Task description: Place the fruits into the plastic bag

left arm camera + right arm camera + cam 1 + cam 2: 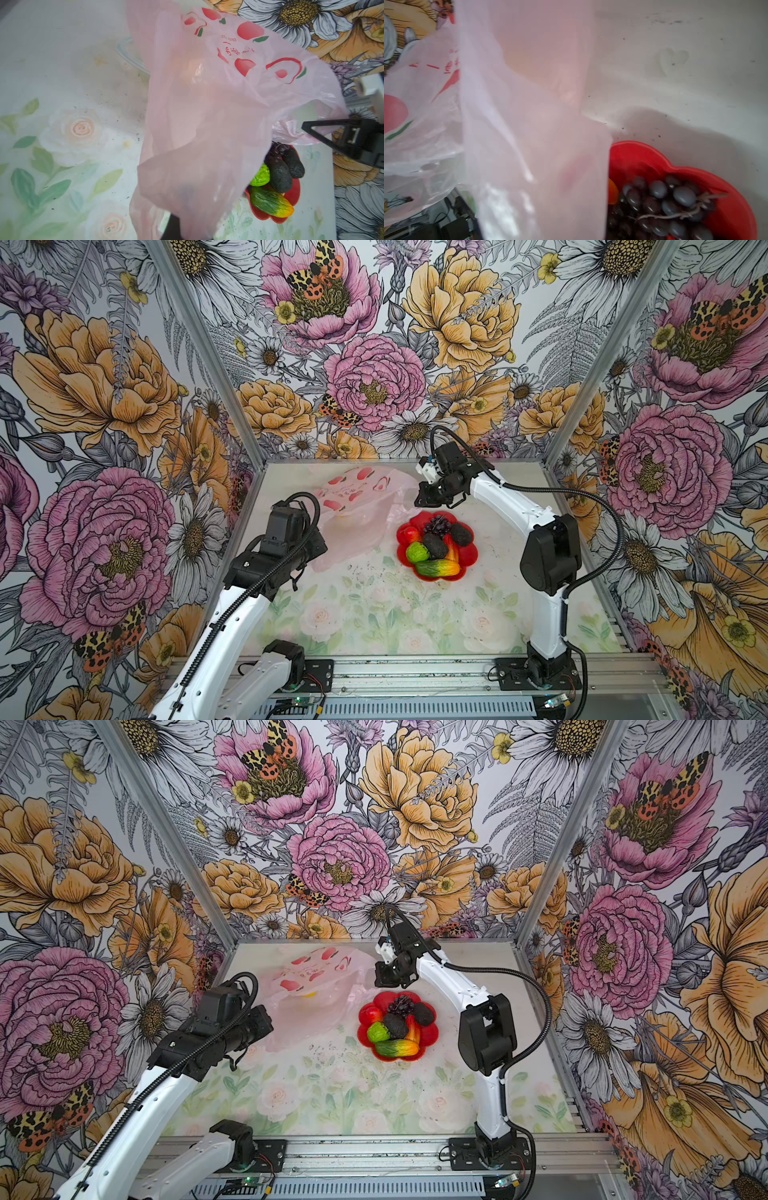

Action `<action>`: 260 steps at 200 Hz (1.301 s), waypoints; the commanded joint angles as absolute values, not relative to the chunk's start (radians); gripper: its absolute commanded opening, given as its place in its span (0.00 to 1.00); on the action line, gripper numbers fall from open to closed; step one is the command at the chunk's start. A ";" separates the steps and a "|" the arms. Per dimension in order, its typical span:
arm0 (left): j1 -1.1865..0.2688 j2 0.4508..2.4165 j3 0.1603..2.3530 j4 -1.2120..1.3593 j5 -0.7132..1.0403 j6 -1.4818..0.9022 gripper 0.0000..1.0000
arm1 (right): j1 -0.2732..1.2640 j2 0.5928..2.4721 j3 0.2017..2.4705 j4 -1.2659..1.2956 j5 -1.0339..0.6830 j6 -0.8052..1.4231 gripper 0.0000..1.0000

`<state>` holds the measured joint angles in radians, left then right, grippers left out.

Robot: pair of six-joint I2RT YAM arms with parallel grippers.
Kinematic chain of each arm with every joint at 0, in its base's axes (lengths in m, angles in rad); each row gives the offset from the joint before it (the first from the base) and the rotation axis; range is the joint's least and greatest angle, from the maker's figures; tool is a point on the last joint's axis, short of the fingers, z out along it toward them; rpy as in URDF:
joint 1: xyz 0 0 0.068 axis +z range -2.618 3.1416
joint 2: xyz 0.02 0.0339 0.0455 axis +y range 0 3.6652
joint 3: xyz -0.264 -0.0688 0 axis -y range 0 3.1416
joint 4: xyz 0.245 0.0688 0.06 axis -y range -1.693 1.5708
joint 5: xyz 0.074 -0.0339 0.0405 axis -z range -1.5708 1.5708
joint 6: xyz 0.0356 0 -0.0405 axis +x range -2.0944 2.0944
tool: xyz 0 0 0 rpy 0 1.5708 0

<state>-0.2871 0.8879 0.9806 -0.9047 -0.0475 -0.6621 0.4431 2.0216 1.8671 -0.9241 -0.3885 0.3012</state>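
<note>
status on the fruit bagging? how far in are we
Done: one yellow fruit seems to sit inside the plastic bag. In hand: left claw and right claw are both shut on bag film, apparently spreading it; neither holds fruit. Left: grape bunch, avocado, second avocado, lime, mango and peach are on the red plate.

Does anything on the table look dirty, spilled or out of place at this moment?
Yes. Small dark specks lie scattered on the table, near the bag and the plate. They look like spilled crumbs or dirt on the pale surface. Nothing else stands out.
</note>
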 commanded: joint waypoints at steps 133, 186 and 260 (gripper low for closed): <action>-0.347 1.012 1.038 -0.633 0.096 -0.712 0.00 | 0.475 1.396 1.504 -0.924 -0.283 0.530 0.99; -0.346 1.030 1.048 -0.619 0.144 -0.682 0.00 | 0.541 1.381 1.243 -0.925 -0.205 0.479 0.89; -0.316 1.025 1.056 -0.618 0.176 -0.680 0.00 | 0.574 1.691 1.387 -0.902 -0.182 0.301 0.80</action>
<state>-0.3317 1.0298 1.0290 -0.6453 0.1444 -0.7002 0.5766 1.6459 1.3262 -0.9245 -0.2165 0.3744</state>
